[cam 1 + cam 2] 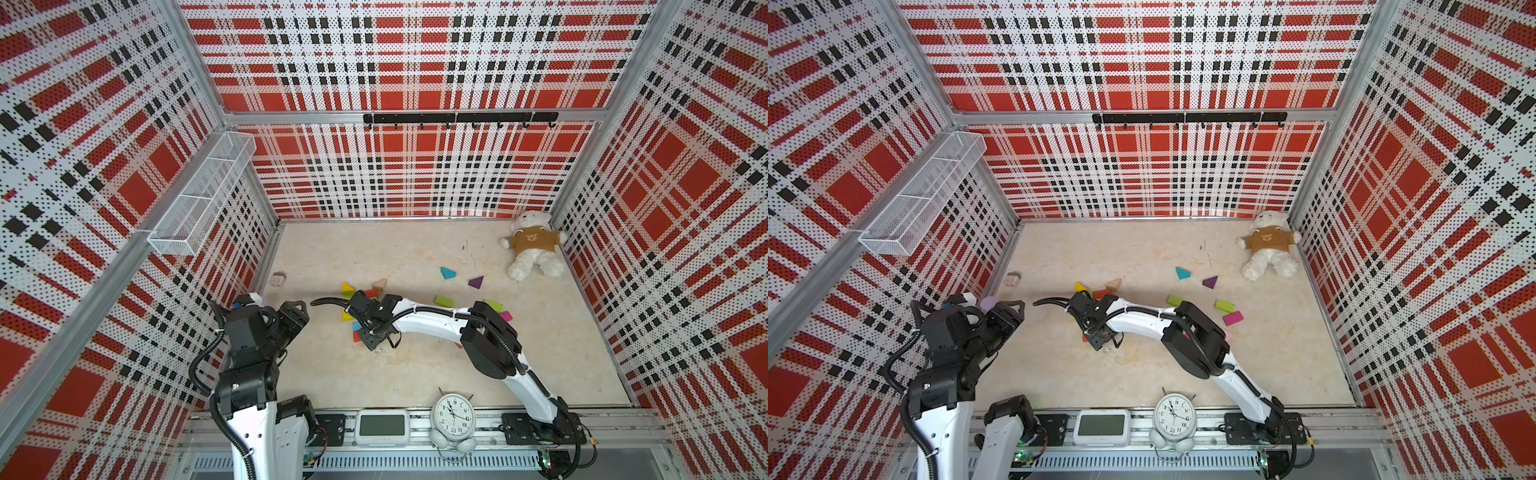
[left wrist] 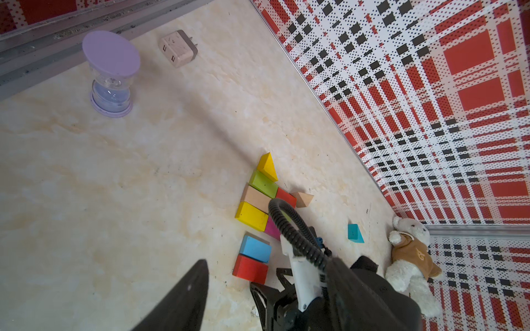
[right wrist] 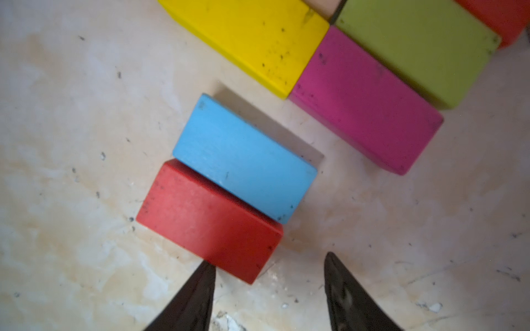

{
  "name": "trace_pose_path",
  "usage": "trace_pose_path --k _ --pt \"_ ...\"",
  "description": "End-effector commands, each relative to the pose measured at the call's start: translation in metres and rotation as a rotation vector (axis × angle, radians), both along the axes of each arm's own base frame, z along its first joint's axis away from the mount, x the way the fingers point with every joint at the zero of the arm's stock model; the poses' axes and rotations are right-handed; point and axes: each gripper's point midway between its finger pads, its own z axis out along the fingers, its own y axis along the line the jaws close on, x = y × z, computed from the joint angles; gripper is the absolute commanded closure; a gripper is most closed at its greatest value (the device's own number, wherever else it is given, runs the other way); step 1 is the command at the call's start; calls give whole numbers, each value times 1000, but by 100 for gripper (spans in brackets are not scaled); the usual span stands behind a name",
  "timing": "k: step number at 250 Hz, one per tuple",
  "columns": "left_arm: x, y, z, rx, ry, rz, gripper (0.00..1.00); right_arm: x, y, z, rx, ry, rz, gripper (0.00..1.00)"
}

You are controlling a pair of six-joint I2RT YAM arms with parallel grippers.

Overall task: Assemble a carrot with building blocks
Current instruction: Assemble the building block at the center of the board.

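Note:
A flat cluster of building blocks lies left of centre: yellow triangle (image 2: pixel 268 167), green (image 2: pixel 263 184), tan (image 2: pixel 256 197), yellow (image 2: pixel 252 216) and magenta (image 2: pixel 272 229). Just apart from it, a blue block (image 3: pixel 243 157) lies against a red block (image 3: pixel 209 217). My right gripper (image 3: pixel 269 260) hangs open low over the floor, one fingertip (image 3: pixel 208 275) at the red block's edge and only that block's corner between the fingers. My left gripper (image 1: pixel 296 312) is raised at the left, open and holding nothing. Teal (image 1: pixel 447 273) and purple (image 1: pixel 476 282) triangles lie farther back.
Green blocks (image 1: pixel 1174 300) (image 1: pixel 1224 306) and a magenta one (image 1: pixel 1232 318) lie beside the right forearm. A teddy bear (image 1: pixel 534 245) sits in the back right corner. A plug cube (image 2: pixel 179 48) and a purple hourglass (image 2: pixel 110 74) stand near the left wall. Two clocks (image 1: pixel 453 415) line the front rail.

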Motion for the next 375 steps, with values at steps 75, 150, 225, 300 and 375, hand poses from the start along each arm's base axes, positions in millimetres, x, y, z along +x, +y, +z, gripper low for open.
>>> trace_pose_path --k 75,150,225,300,375 --pt "7 3 -3 -4 -4 5 32 21 8 -3 12 -28 -16 38" --pt "9 4 -5 -5 0 10 32 30 8 -3 20 -36 -40 38" --pt "9 2 -7 -15 1 -1 32 28 9 7 48 -30 -45 38" --pt "-2 -11 -4 -25 -6 -30 33 10 -26 77 169 -56 -107 36" --pt "9 -37 3 72 31 -100 33 40 -113 137 343 -130 -281 34"
